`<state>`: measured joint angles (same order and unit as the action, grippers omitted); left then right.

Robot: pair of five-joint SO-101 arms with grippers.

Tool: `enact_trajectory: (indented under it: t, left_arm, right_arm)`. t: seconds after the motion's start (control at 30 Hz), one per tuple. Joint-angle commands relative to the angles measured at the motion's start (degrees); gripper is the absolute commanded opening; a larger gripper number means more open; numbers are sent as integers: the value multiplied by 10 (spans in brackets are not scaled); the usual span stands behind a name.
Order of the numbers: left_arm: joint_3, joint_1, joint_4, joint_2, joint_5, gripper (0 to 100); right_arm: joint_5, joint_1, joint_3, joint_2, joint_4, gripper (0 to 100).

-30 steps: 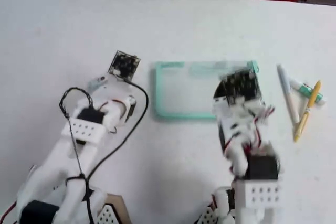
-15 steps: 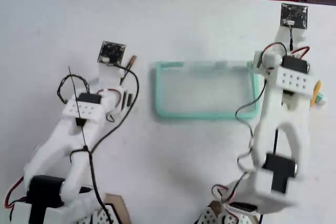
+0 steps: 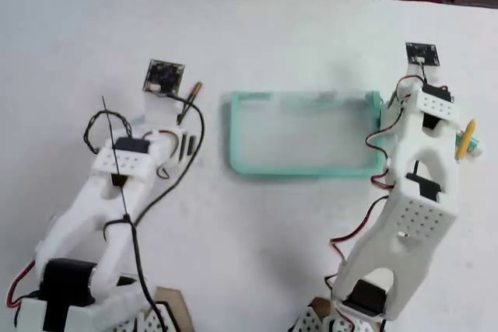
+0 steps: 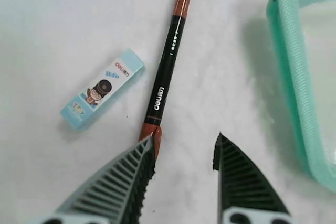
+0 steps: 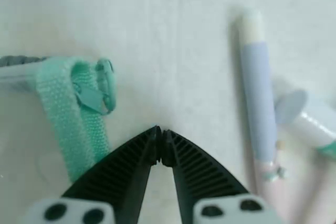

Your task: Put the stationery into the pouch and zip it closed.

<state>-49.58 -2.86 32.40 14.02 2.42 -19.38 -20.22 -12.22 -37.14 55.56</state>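
The clear pouch with a teal rim lies flat in the middle of the table. In the left wrist view my left gripper is open just above the table. One fingertip is at the near brown end of a black pen. A light blue eraser lies beside that pen. My right gripper is shut on nothing, just off the pouch's corner strap and zipper pull. A lavender pen and a white-and-teal pen lie past it.
From above, the black pen lies left of the pouch, close to the left arm. A yellow pen pokes out from under the right arm at the table's right side. The pouch's teal edge lies to one side of the left gripper.
The right arm swung from over the pouch's right end out to the pens beside it, then drew back a little. The left arm shifted slightly left, uncovering part of the black pen.
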Motion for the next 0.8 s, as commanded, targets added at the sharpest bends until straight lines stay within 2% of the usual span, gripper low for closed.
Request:
enact_trajectory:
  t: [0.0,0.13,0.37,0.67,0.77]
  left_arm:
    - [25,0,-12,0,-6,195]
    - [25,-1,-12,0,-6,195]
    - [25,-1,-12,0,-6,195]
    - [26,-1,-12,1,-6,195]
    - [26,0,-12,2,-6,195]
  right_arm:
    - [-9,15,-18,1,18,17]
    - [-10,52,-22,9,78,17]
    - [-10,109,-18,50,100,17]
    - [-10,250,-18,72,191,17]
    - [-10,274,-22,95,214,17]
